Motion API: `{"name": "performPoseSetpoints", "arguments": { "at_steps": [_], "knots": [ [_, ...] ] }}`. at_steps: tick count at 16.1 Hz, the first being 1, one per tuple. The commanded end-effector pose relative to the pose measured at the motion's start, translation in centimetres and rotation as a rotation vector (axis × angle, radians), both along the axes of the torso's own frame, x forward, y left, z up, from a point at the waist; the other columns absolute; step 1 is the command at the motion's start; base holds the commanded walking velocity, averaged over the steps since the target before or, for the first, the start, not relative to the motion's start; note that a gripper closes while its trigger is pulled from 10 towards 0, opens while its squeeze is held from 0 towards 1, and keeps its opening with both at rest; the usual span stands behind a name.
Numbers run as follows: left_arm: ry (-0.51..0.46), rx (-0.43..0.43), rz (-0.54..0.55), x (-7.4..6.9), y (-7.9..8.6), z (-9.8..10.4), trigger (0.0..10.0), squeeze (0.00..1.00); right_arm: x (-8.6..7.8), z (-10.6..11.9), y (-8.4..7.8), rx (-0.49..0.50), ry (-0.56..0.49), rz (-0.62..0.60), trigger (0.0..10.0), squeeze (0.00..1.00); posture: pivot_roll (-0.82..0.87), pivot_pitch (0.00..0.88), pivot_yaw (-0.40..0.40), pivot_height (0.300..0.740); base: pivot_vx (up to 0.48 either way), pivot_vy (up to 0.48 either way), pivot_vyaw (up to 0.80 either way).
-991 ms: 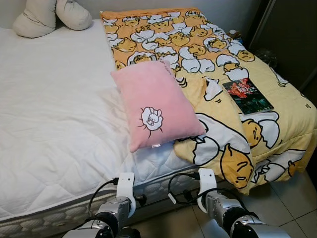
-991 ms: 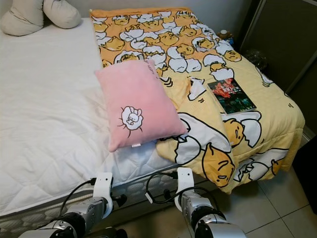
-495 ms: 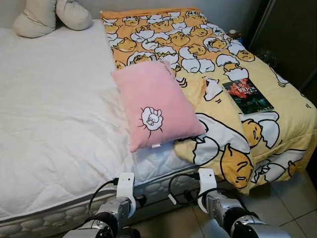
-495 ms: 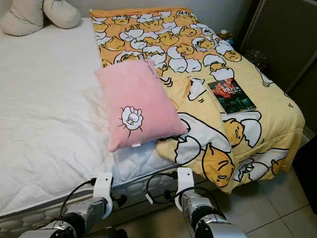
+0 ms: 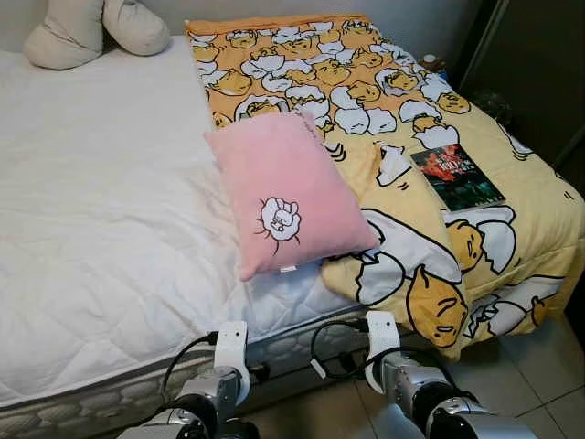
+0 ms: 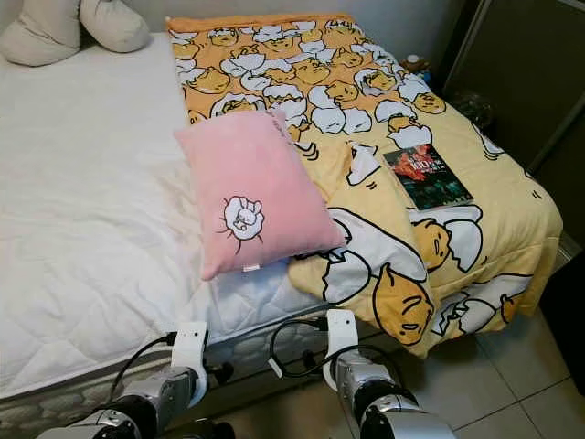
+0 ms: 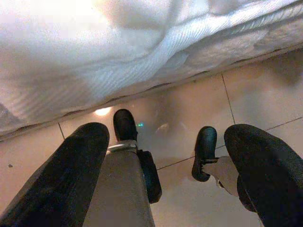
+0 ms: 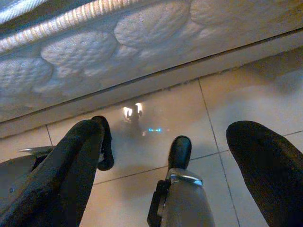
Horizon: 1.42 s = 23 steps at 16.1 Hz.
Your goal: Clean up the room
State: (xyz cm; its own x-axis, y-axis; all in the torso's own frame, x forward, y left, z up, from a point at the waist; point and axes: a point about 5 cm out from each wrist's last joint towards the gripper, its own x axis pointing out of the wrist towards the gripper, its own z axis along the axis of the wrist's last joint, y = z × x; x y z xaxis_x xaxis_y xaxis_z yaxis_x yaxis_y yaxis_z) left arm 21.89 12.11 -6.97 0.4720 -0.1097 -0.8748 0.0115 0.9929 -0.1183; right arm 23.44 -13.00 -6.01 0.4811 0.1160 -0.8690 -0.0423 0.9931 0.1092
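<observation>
White quilted bedding covers the bed (image 5: 101,229) in the left eye view, with a yellow egg-print blanket (image 5: 384,101) spread over its right half. A pink pillow (image 5: 288,192) lies across the seam between sheet and blanket, its long axis running from the head of the bed towards the foot. A book (image 5: 457,176) rests on the blanket, well to the right of the pillow. Two beige cushions (image 5: 91,27) sit at the head.

Seen from the right eye, both arms hang low at the bed's foot, below the mattress edge, so everything lies ahead of and above them; the book is judged nearer the right arm.

From the left wrist, the left gripper (image 7: 161,170) is seen with fingers apart over floor tiles (image 7: 184,113).

From the right wrist, the right gripper (image 8: 170,165) likewise has its fingers spread wide, holding nothing.
</observation>
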Motion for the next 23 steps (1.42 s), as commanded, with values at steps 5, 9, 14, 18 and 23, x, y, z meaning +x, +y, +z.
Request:
{"name": "performPoseSetpoints", "arguments": {
  "at_steps": [5,9,14,18,23],
  "knots": [
    [0.023,0.008,-0.007,-0.6,0.1,-0.4,10.0,0.0,-0.3,-0.2,0.0,-0.006,0.017,0.007,10.0,0.0,-0.07,0.0,-0.01,0.74,0.0,0.0,0.0],
    [0.024,0.011,-0.014,-0.7,0.1,-0.4,10.0,0.0,-0.3,-0.2,-0.1,-0.009,0.017,0.01,10.0,0.0,-0.07,0.0,-0.01,0.74,0.0,0.0,0.0],
    [-0.011,-0.078,0.012,0.2,-0.3,0.2,10.0,0.0,0.4,0.3,-1.3,-0.003,-0.02,0.026,10.0,0.0,-0.08,0.0,-0.01,0.74,0.0,0.0,0.0],
    [-0.095,-0.175,0.032,2.6,-0.1,1.9,10.0,0.0,1.4,1.2,-2.4,0.046,-0.084,0.026,10.0,0.0,-0.08,0.0,0.001,0.74,0.0,0.0,0.0],
    [-0.384,-0.071,-0.075,5.5,1.1,7.4,10.0,0.0,3.8,4.6,-2.3,-0.002,-0.331,0.158,10.0,0.0,-0.07,0.0,0.005,0.74,0.0,0.0,0.0]
  ]
}}
